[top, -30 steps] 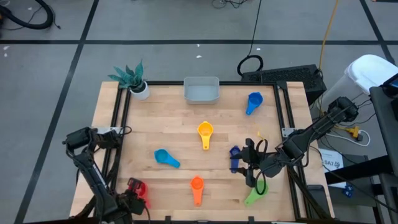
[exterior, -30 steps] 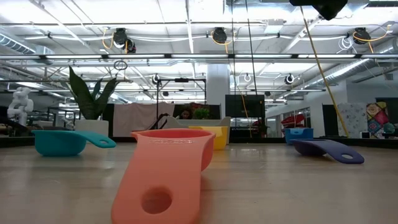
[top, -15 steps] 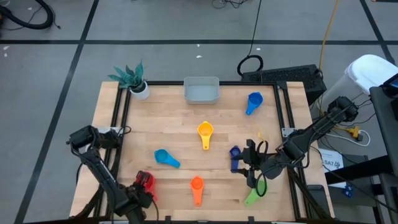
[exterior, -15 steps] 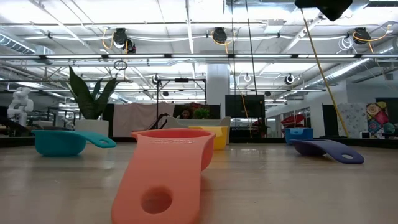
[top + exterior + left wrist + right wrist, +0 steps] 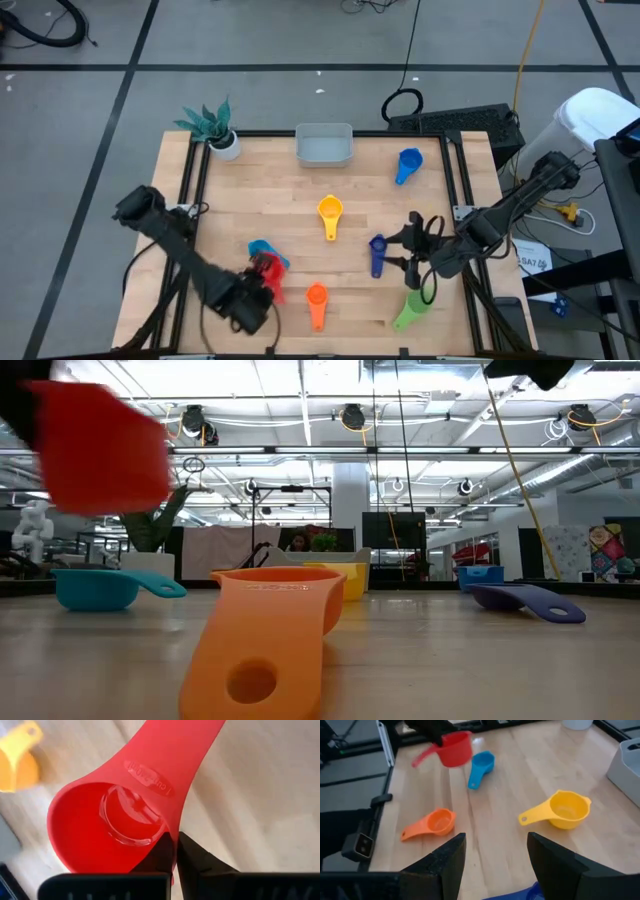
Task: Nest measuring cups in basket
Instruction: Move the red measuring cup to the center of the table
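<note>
A: Basket [image 5: 324, 146] at the far edge of the surface [image 5: 290, 210], next to the potted plant [image 5: 214, 127]. Nothing in it that I can see. By my read the nesting has not begun.

B: Agreed. Only the red cup [image 5: 267, 274] is off the wood. Left gripper [image 5: 257, 292] is clamped on its rim, handle pointing away from the wrist, cup lifted over the light blue cup [image 5: 264, 252].

A: The rest lie loose and well apart: orange cup [image 5: 317, 301] near the front, yellow cup [image 5: 330, 213] mid-surface, blue cup [image 5: 407, 164] at the far right, dark blue cup [image 5: 377, 253] and green cup [image 5: 408, 313] by the right arm.

B: Right gripper [image 5: 408, 260]?

A: Fingers spread, holding nothing, hovering just beside the dark blue cup. So seven cups remain to place, one of them in hand.

B: Hard spots. The low view shows the red cup only as a blur at the upper left, and the orange cup blocks much of the middle there. The green cup is missing from that view, and the basket is not clear in it either.

A: Right wrist view cuts the basket to a pale corner. The right arm partly covers the green cup from above. Cup sizes are hard to rank from here.
</note>
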